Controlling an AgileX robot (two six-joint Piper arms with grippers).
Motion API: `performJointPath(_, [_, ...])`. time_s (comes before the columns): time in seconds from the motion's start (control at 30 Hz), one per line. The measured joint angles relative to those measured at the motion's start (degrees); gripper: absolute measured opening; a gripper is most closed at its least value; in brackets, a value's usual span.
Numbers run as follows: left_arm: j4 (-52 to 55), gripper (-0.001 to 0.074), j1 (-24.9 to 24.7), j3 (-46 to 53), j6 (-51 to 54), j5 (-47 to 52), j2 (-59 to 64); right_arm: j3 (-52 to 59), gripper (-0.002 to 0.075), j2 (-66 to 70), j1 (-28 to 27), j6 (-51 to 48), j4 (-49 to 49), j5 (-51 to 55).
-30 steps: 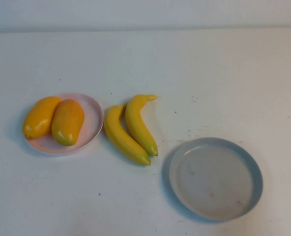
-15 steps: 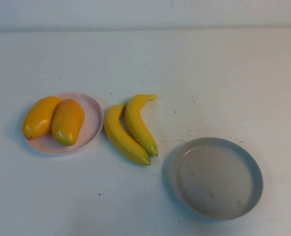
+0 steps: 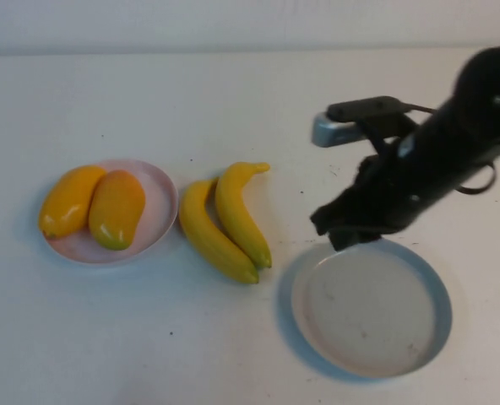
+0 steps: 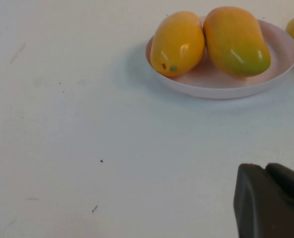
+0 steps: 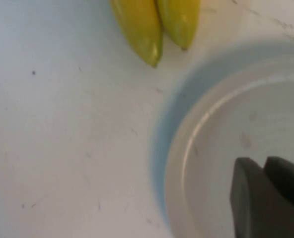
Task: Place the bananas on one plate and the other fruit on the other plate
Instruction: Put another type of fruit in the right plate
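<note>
My right arm blurs over the grey-blue plate (image 3: 370, 305), hiding its far rim; right gripper (image 3: 345, 229) fingers together, empty. Left gripper (image 4: 271, 198) cut off at frame edge, fingers together, near the pink plate (image 3: 155, 221) holding both mangoes (image 3: 94, 205). Bananas (image 3: 225, 221) lie between plates on white table (image 3: 233, 101).

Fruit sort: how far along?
Done: both mangoes sit on the pink plate. In hand: nothing; the right gripper, shut and empty, hangs over the grey-blue plate at its far rim. The left gripper, shut, is parked. Left: both bananas lie on the table between the plates.
</note>
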Motion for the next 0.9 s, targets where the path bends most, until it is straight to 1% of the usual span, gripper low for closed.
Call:
performJointPath(0.07, [0.0, -0.0004, 0.0, 0.0, 0.0, 0.0, 0.0, -6.2, 0.0051, 4.9, 2.2, 0.1, -2.1, 1.3])
performJointPath(0.1, [0.0, -0.0004, 0.0, 0.0, 0.0, 0.0, 0.0, -9.5, 0.0088, 7.4, 2.9, 0.2, -3.1, 1.7])
performJointPath(0.17, [0.0, -0.0004, 0.0, 0.0, 0.0, 0.0, 0.0, -15.3, 0.0172, 11.8, 3.8, 0.3, -4.0, 2.5])
performJointPath(0.23, [0.0, -0.0004, 0.0, 0.0, 0.0, 0.0, 0.0, -21.5, 0.0286, 16.8, 4.5, 0.5, -4.8, 4.2])
performJointPath(0.33, [0.0, -0.0004, 0.0, 0.0, 0.0, 0.0, 0.0, -30.1, 0.0382, 23.0, 5.3, 2.2, -5.0, 6.6])
performJointPath(0.47, [0.0, -0.0004, 0.0, 0.0, 0.0, 0.0, 0.0, -39.9, 0.0417, 31.1, 5.6, 3.7, -5.2, 9.0])
performJointPath(0.67, [0.0, -0.0004, 0.0, 0.0, 0.0, 0.0, 0.0, -50.8, 0.0424, 40.6, 5.6, 3.7, -5.5, 11.8])
performJointPath(0.77, [0.0, -0.0004, 0.0, 0.0, 0.0, 0.0, 0.0, -53.8, 0.0424, 43.5, 5.7, 3.7, -5.6, 12.3])
performJointPath(0.9, [0.0, -0.0004, 0.0, 0.0, 0.1, 0.0, 0.0, -54.9, 0.0424, 45.1, 6.1, 3.7, -5.9, 12.3])
